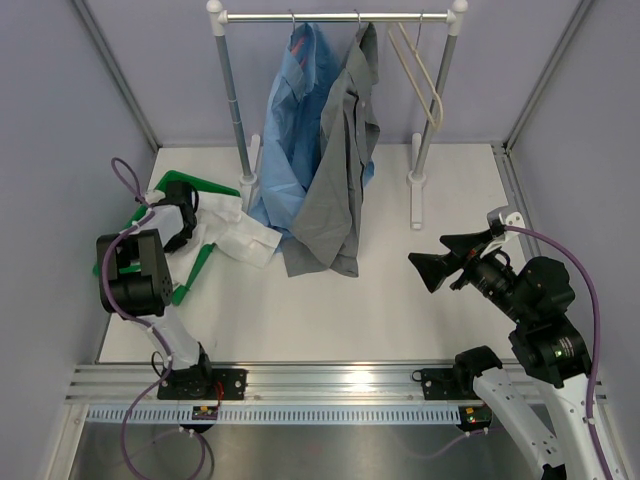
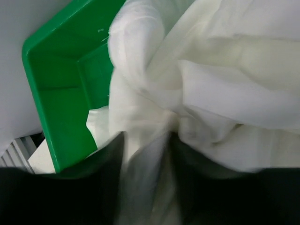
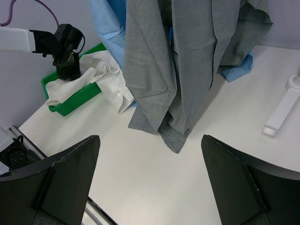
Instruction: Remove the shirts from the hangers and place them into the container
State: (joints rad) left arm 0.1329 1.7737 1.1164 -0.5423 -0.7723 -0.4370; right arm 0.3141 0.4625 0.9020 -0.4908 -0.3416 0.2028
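White shirt (image 1: 243, 240) lies bunched at left, half in the green container (image 1: 186, 182), half spilling onto the table (image 1: 400, 310); left gripper (image 1: 178, 225) is down on it. Blue shirt (image 1: 290, 130) and grey shirt (image 1: 340, 190) hang from the far rail (image 1: 340, 16), with a bare hanger (image 1: 420, 80) to their right.

Left wrist: cloth runs between blurred fingers (image 2: 101, 187); held or let go, cannot tell.

Right wrist: right gripper (image 3: 150, 140) spread wide, empty, near the grey hem.

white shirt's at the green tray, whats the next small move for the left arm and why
Probably open the left gripper fully and lift it straight up. The white shirt sits in the green tray, cloth runs between the gripper's fingers, and one part spills over the rim onto the table, so a clean release comes before any tucking.
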